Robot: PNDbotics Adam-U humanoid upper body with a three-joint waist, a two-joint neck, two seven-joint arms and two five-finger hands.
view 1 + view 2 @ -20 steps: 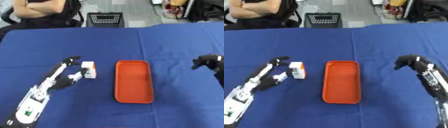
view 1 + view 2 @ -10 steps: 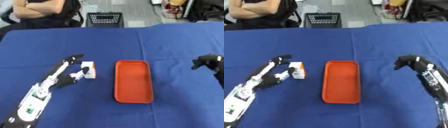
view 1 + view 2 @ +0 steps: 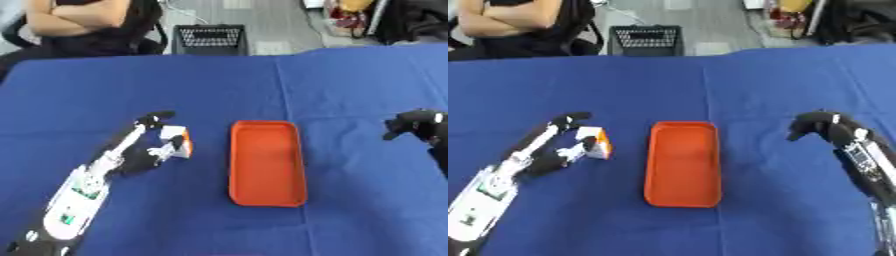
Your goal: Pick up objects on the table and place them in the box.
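A small white and orange box point(image 3: 178, 141) lies on the blue table point(image 3: 262, 90), just left of the shallow orange tray point(image 3: 266, 170). My left hand point(image 3: 144, 150) is at the small box: straight fingers reach past its far side and the thumb touches its near side, so the box sits between them on the cloth. My right hand point(image 3: 826, 128) hovers over the table to the right of the tray, its fingers curled down and holding nothing.
A black wire basket point(image 3: 208, 39) stands on the floor beyond the table's far edge. A seated person with folded arms is at the far left. Bare blue cloth lies all round the tray.
My left hand has slid a little forward along the small box, with the thumb closing in on its near side. The right hand has barely moved.
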